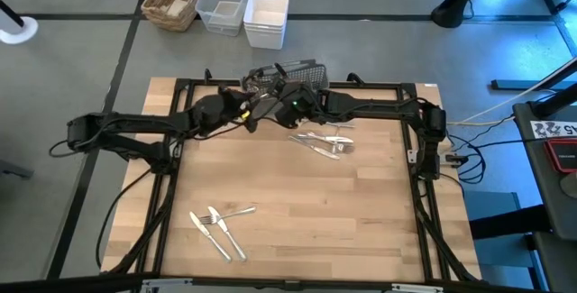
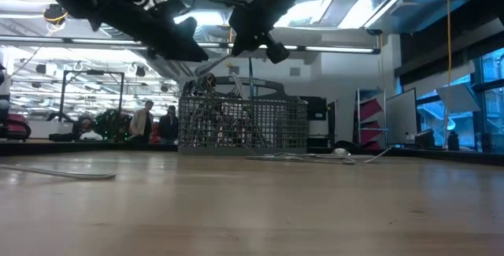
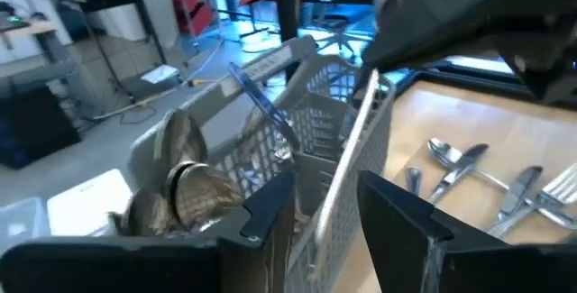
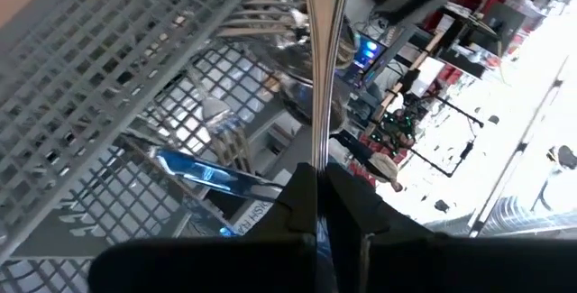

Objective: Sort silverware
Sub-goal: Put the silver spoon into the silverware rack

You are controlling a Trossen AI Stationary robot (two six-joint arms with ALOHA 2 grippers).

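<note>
The grey mesh caddy stands at the table's far edge with several pieces of silverware upright in it. My right gripper hangs over the caddy, shut on a thin shiny piece of silverware. My left gripper is just to its left, open. Its fingers stand on either side of that piece's shaft, and I cannot tell whether they touch it. Loose silverware lies flat on the table right of centre and near the front left. My right gripper pinches one end of the shiny piece between its two fingers. The piece runs on straight ahead past the fingertips, in line with the fingers. It is lifted clear, above the caddy's open top.
A wicker basket and two plastic bins sit on the floor beyond the table's far edge. People stand far off in the room. Bare wood lies between the two loose groups of silverware.
</note>
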